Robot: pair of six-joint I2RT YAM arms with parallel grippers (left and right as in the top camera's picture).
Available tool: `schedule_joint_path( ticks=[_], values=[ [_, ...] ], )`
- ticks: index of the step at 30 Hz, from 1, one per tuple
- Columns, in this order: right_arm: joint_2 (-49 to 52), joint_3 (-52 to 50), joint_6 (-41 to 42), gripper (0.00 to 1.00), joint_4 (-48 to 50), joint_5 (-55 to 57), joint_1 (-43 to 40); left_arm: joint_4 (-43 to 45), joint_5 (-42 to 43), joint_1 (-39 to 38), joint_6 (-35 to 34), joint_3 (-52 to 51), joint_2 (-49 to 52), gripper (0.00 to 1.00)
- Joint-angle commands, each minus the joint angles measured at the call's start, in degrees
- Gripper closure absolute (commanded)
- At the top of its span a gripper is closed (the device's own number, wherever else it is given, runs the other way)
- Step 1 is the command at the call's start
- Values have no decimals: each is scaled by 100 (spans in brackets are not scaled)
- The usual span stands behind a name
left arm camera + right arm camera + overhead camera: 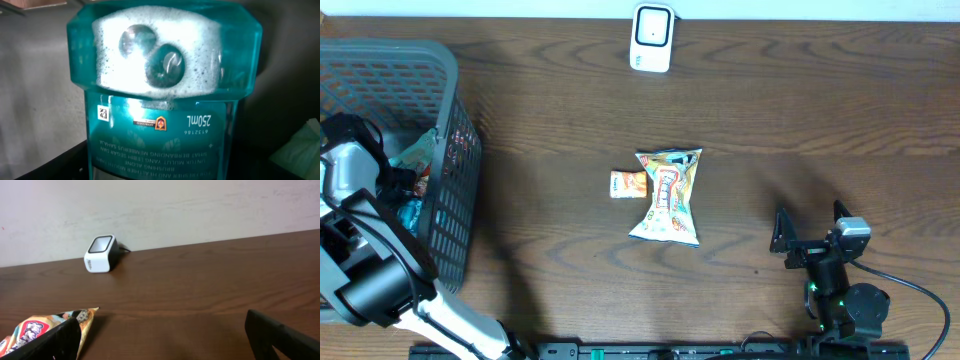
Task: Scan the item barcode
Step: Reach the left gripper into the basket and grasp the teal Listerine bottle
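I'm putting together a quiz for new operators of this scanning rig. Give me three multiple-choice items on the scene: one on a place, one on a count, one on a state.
1. Where does the white box-shaped barcode scanner stand?
A) in a basket
B) near the far edge of the dark wooden table
C) between the right jaws

2. How many packets lie loose on the table?
A) one
B) two
C) four

3. How do the jaws of the right gripper stand?
A) shut on a packet
B) shut, empty
C) open, empty

Answers:
1 B: the overhead view shows it by the far edge, close to the wall.
2 B: only the colourful crinkled snack bag and the small orange packet beside it.
3 C: its fingers stand wide apart with only bare table between them.
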Motion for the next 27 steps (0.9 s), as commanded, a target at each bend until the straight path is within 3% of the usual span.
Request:
schedule_joint_path(
  ticks=[1, 2, 6, 8, 16, 24, 27],
  values=[
    [-9, -4, -63, 1, -24, -2, 26, -94, -48, 20, 186, -46, 376, 18],
    [-9, -4, -63, 1, -24, -2, 26, -111, -50, 22, 188, -46, 378, 20],
    [-9, -4, -63, 1, -24, -2, 26, -129, -50, 22, 214, -46, 372, 46],
    [-9, -4, -63, 1, -24, -2, 26, -131, -50, 22, 240, -44, 367, 54],
    [-9, -4, -63, 1, -24, -2, 26, -133, -48, 22, 448, 0, -109, 58],
    [-9, -4, -63, 1, -24, -2, 26, -96, 68, 22, 439, 26, -1641, 60],
    [-9, -4, -63, 1, -24, -2, 26, 44, 540, 22, 264, 26, -2618, 60]
  ],
)
